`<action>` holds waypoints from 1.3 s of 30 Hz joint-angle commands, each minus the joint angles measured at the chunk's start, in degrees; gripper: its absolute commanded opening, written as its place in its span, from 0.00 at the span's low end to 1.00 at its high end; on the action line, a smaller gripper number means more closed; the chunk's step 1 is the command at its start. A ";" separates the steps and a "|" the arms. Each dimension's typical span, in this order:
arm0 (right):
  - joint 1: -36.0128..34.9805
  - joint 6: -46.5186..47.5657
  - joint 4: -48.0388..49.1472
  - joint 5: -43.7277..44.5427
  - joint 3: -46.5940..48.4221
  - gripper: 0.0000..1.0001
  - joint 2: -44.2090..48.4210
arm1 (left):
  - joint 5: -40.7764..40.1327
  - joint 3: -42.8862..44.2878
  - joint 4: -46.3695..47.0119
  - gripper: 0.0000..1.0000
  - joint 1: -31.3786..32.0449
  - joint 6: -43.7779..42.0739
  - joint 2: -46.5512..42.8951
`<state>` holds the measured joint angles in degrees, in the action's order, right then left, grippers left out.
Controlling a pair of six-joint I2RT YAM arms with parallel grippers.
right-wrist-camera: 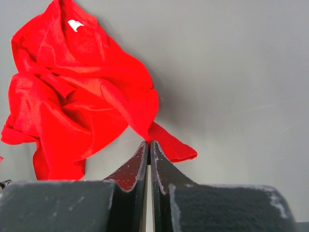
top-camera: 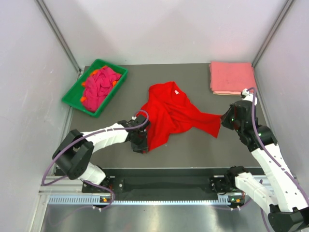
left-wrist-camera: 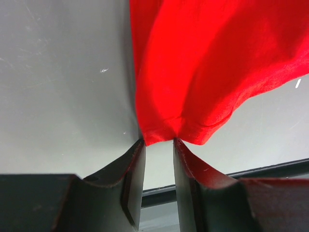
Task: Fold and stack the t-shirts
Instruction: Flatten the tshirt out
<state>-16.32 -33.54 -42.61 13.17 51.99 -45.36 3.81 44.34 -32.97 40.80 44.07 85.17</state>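
Note:
The bright red t-shirt (top-camera: 174,113) lies crumpled in the middle of the dark table, its white neck label (top-camera: 176,92) facing up. My left gripper (top-camera: 140,145) is at its near-left corner. In the left wrist view the jaws of this gripper (left-wrist-camera: 159,141) stand apart, with the red cloth (left-wrist-camera: 203,63) ending right at the fingertips. My right gripper (top-camera: 223,121) is at the shirt's right tip, which is drawn out toward it. In the right wrist view it (right-wrist-camera: 149,141) is shut, with a fold of the red t-shirt (right-wrist-camera: 82,106) running into its tips.
A green tray (top-camera: 79,108) at the back left holds a heap of magenta t-shirts (top-camera: 101,84) with orange cloth showing at the edges. A folded salmon pink t-shirt (top-camera: 231,77) lies at the back right corner. White walls enclose the table.

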 commanded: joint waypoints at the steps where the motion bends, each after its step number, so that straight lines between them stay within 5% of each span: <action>1: 0.58 -0.03 1.30 -0.16 -0.22 0.00 1.33 | -5.20 -1.27 2.21 0.35 0.25 1.45 0.71; 11: 0.58 0.23 1.21 -0.42 -0.48 0.00 0.98 | -5.65 6.37 -5.26 0.38 0.16 -0.83 -5.88; 39: 0.58 -0.04 2.18 -1.30 -0.57 0.00 0.54 | -2.67 -1.80 3.88 0.35 0.16 0.66 2.37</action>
<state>-16.32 -33.58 -42.39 12.25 51.33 -45.01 1.34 44.31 -32.95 40.97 43.68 84.90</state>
